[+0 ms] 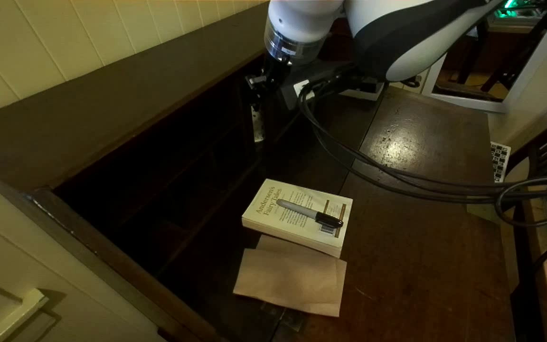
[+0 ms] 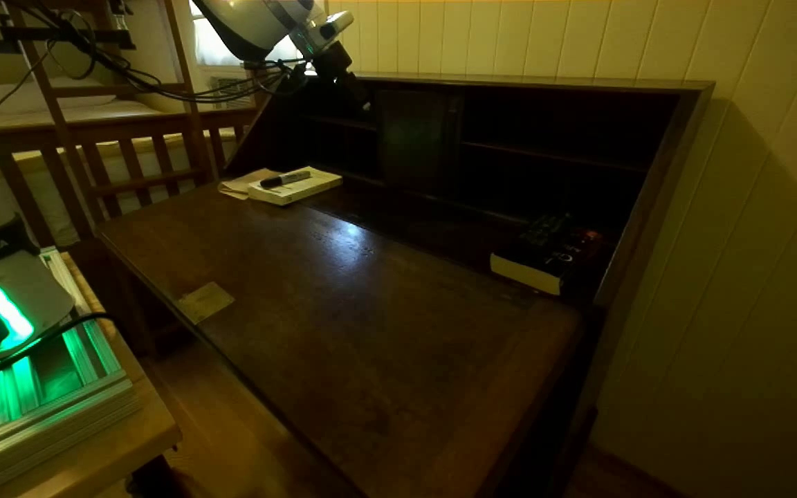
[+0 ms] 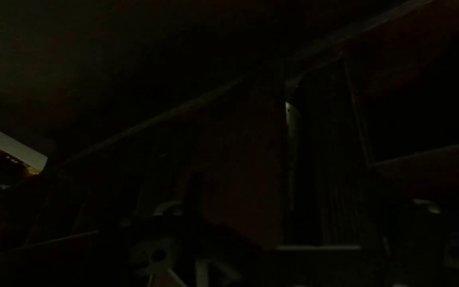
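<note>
Hand (image 3: 293, 207), spread, at the dim shelving (image 2: 557, 157), near its central panel (image 2: 412, 142).
Darkness swallows most of the hand in the wrist view; metal glints well apart show the spread, but whether it touches the panel cannot be told. A pale spotted strip (image 3: 291, 147) shows in a narrow dark slot there, too dim to identify. At the left edge a pale-edged object (image 3: 8, 147) is cut off. On the surface (image 2: 343, 311), a cream book (image 1: 292, 225) bears a gray marker (image 1: 307, 213), with brown paper (image 1: 290, 280) just beside it. A thick dark book (image 2: 554, 252) blends into shadow, its cover lettering hard to read. The arm (image 1: 397, 38) is cut off at the top in both exterior views.
</note>
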Tool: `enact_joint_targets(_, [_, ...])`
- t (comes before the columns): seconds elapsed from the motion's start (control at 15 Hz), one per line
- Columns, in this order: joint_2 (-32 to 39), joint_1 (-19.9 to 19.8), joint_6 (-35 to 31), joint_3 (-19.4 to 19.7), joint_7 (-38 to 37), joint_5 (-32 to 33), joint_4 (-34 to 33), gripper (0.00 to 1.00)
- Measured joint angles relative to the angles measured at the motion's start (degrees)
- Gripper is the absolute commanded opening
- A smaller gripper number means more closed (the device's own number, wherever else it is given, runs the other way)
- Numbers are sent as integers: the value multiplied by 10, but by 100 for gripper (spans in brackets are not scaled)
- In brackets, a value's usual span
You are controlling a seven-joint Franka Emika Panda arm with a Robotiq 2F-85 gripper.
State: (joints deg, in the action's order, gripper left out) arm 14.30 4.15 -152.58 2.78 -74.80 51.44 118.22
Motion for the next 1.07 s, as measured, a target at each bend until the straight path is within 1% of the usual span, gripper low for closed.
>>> enact_joint_targets(0.2, [6,7,5,8,-45,39,-6,100])
enact_joint_targets(0.47, [7,12,9,15,-91,74,-8,100])
enact_joint_targets(1.07, [12,14,11,25,-202,156,-16,100])
